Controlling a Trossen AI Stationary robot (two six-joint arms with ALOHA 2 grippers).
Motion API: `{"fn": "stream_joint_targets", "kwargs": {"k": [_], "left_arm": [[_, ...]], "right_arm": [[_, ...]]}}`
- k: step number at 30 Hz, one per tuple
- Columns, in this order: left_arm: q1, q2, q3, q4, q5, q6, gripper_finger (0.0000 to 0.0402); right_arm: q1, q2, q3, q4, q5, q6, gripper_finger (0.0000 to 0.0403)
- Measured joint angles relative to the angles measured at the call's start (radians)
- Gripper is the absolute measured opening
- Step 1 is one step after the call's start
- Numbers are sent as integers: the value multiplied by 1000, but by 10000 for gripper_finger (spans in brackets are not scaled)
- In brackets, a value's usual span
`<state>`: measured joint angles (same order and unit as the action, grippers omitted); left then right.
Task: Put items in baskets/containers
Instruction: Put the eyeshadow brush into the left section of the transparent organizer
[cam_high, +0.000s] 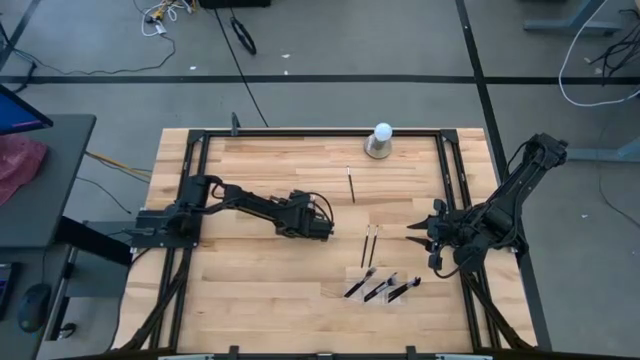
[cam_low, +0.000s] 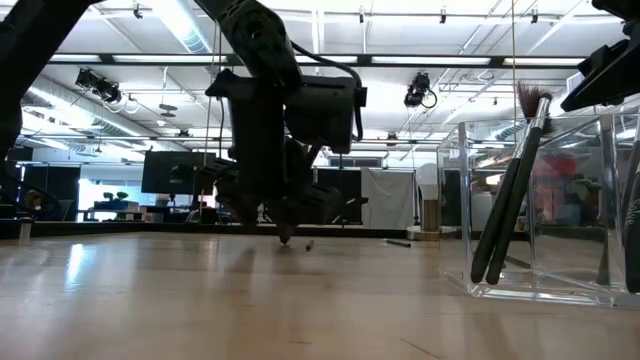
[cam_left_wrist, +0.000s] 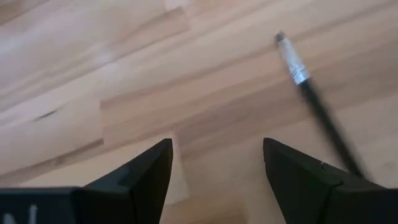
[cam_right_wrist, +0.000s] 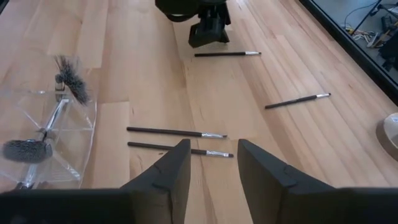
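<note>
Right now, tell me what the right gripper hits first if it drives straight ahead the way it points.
Probably the nearer of the two parallel brushes lying just ahead of the open right gripper, with the second brush right behind it; depth is hard to judge.

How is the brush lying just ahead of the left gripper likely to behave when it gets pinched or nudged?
The brush is a thin, round-looking stick lying flat on the bare wood table, so it may roll if nudged. It looks light and stiff. The left gripper stands open beside it; so slim a handle could slip.
</note>
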<state>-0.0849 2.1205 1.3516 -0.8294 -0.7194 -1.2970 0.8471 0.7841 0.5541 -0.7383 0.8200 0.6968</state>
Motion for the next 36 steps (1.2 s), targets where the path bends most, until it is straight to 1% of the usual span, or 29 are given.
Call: {"fn": "stream_joint_targets", "kwargs": {"k": [3,6,8,11,15,17,19,24,31,36], "left_arm": [[-7,-20,-2,1,-20,0,254],[-34,-41,-1,79,-89,0,254],[-59,-42,0,202,-139,26,254],[-86,-28,1,354,-185,76,254],[-90,31,1,518,-208,134,254],[-78,68,1,576,-195,158,254],[-62,101,0,612,-160,181,254],[-37,119,5,590,-137,235,242],[-36,102,5,519,-60,294,190],[-42,98,5,505,41,345,150]], "right_arm": [[0,0,0,3,0,0,134],[0,0,0,8,0,-2,134],[0,0,0,11,0,-2,134],[0,0,1,16,1,-8,134],[0,0,1,32,2,-21,134],[0,0,1,49,2,-36,134],[0,0,1,61,2,-49,134],[0,0,1,70,0,-61,134],[0,0,1,71,0,-61,134],[0,0,1,71,-1,-61,134]]}}
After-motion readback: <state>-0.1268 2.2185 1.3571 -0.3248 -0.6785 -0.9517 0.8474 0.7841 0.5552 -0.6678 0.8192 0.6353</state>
